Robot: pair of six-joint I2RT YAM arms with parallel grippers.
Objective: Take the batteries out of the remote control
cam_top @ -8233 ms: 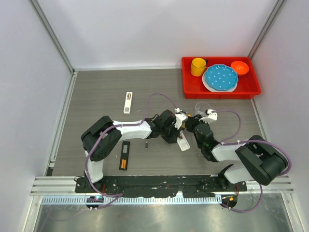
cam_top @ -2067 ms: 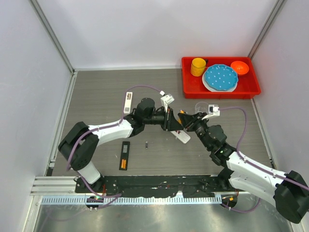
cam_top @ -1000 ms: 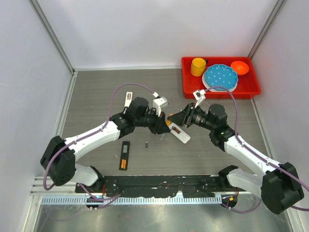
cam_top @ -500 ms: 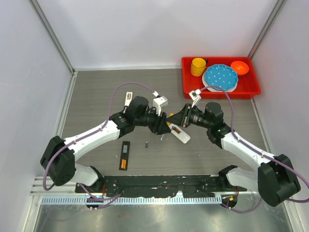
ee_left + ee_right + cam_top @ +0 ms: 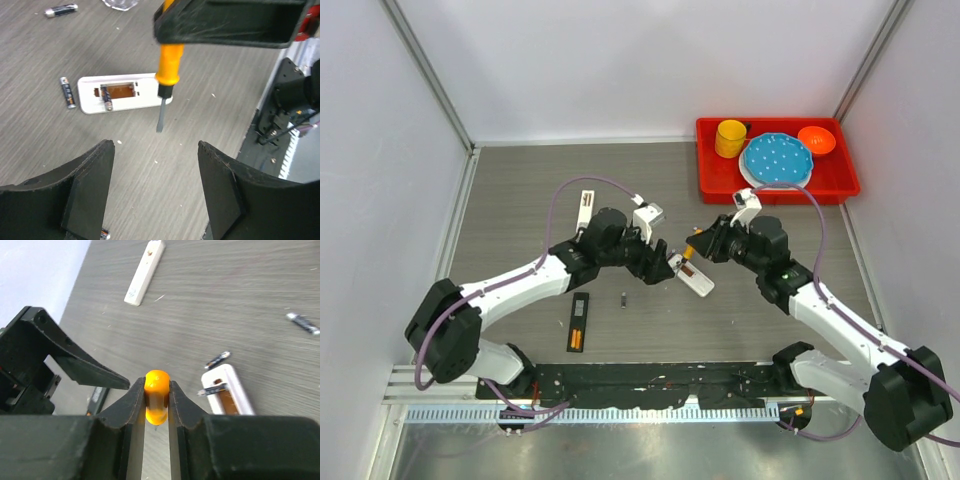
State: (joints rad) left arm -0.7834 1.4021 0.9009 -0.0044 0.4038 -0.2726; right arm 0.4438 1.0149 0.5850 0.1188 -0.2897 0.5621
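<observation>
Unloading partly done.
One loose battery point(image 5: 67, 93) beside white remote point(image 5: 145, 93); lodged battery point(image 5: 106, 98) yet to remove. Right fingers point(image 5: 132, 405) clamp screwdriver point(image 5: 157, 396); left fingers point(image 5: 92, 172) spread, empty.

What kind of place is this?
Probably a robot test booth: plain white panel walls, two white-and-black robot arms fixed at the edge of a grey wood-look table, and a red plastic tray.

White-black arms point(image 5: 510, 285), purple cables point(image 5: 557, 200)
</observation>
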